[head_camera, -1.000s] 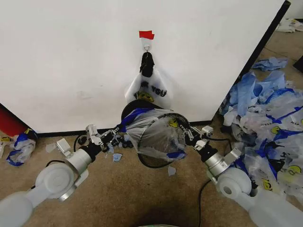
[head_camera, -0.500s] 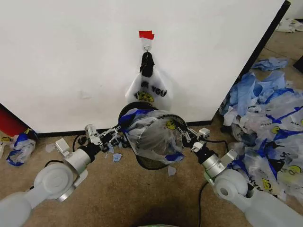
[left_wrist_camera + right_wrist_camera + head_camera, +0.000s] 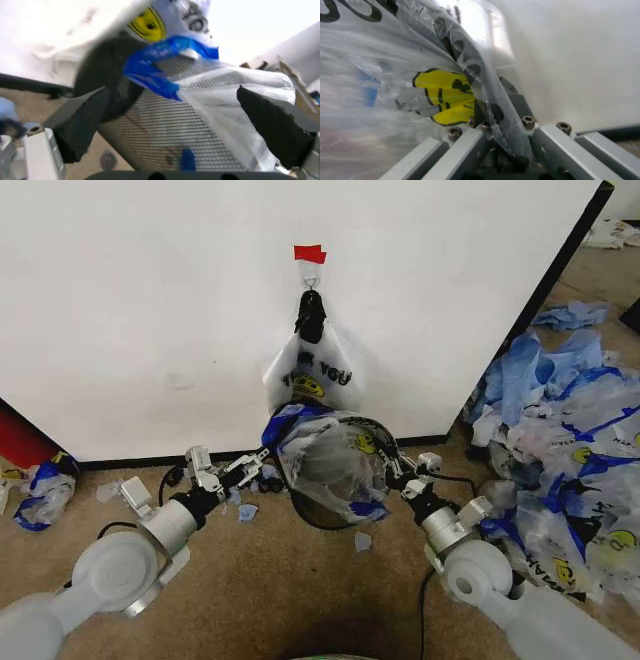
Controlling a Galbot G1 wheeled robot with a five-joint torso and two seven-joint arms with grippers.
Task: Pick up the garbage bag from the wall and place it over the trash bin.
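Observation:
A see-through garbage bag (image 3: 330, 465) with a yellow smiley and blue patches is draped over the black wire-mesh trash bin (image 3: 310, 515), which stands tilted at the foot of the white wall (image 3: 150, 310). My right gripper (image 3: 393, 465) is shut on the bag's film at the bin's right rim; the right wrist view shows the film (image 3: 420, 75) pinched in that gripper (image 3: 492, 127). At the bin's left side my left gripper (image 3: 247, 468) is open. Its black pads (image 3: 80, 127) flank the mesh (image 3: 160, 138) and bag (image 3: 220, 97). Another such bag (image 3: 312, 370) hangs from the hook (image 3: 311, 281) under red tape (image 3: 309, 253).
A big heap of blue-and-white bags (image 3: 570, 440) covers the floor at the right. A red object (image 3: 20, 442) and a crumpled bag (image 3: 45, 488) lie at the left by the black baseboard (image 3: 120, 462). Small blue scraps (image 3: 247, 511) dot the brown floor near the bin.
My right arm has moved down with the bag's edge, and the bag-covered bin has tipped closer to the wall. The left gripper has shifted only slightly.

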